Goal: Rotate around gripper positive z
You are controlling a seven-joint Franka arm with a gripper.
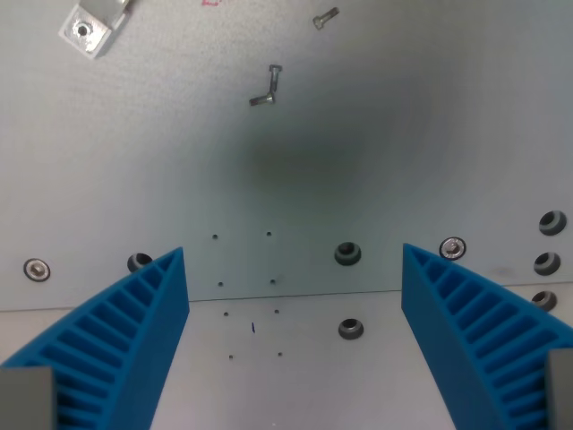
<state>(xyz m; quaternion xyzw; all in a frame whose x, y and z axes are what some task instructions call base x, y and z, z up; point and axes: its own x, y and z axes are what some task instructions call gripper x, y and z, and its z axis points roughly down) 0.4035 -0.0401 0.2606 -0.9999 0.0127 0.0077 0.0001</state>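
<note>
My gripper stands open above a grey metal plate, with nothing between its two blue ribbed fingers. One finger fills the wrist view's lower left, the other the lower right. The plate beneath the gap shows small drilled holes and a seam running across.
Two small screws lie touching near the top centre, and another screw lies further up. A metal angle bracket sits at the top left. Threaded inserts and bolt heads dot the plate near the fingers.
</note>
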